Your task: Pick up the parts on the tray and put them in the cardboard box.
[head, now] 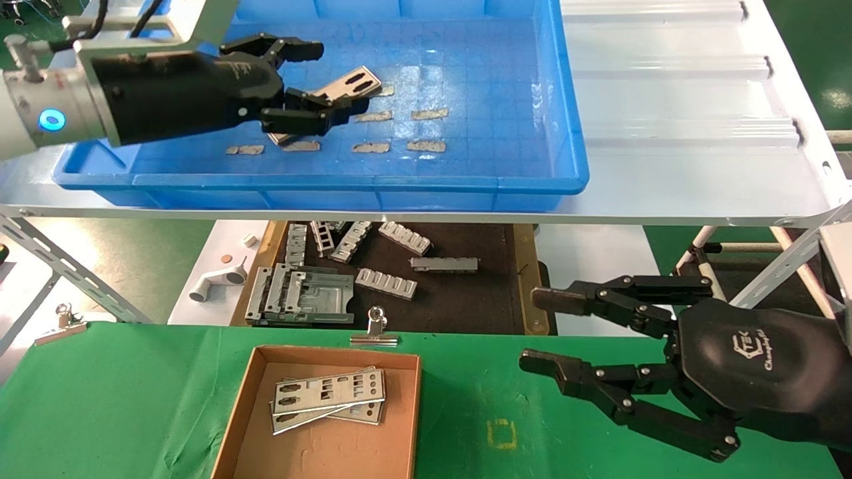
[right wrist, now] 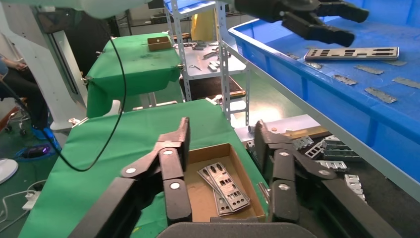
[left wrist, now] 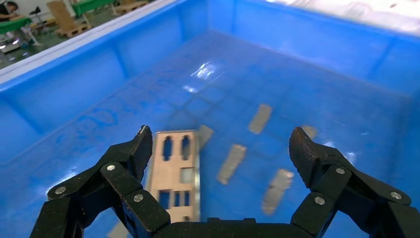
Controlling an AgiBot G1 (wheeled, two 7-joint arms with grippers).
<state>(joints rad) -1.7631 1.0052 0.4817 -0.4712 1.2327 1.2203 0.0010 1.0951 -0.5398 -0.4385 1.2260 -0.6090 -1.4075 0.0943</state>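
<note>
One silvery punched part [head: 353,84] lies flat on the floor of the blue tray [head: 333,181]. My left gripper [head: 341,76] hovers over it, open and holding nothing. In the left wrist view the part [left wrist: 176,173] lies just inside one finger [left wrist: 141,148], and the left gripper [left wrist: 221,136] is spread wide above the tray floor [left wrist: 148,99]. The cardboard box [head: 333,352] on the green table holds stacked parts [head: 329,394]. My right gripper [head: 536,330] stands open and empty to the right of the box. Its wrist view shows the right gripper [right wrist: 222,126], the box [right wrist: 208,151] and the parts inside [right wrist: 225,183].
Small beige tape strips [head: 429,113] dot the tray floor. Ribbed grey brackets [head: 386,283] lie on a dark mat under the white shelf [head: 665,100]. A binder clip [head: 376,329] grips the green cloth just behind the box. Shelf legs [head: 779,266] stand at the right.
</note>
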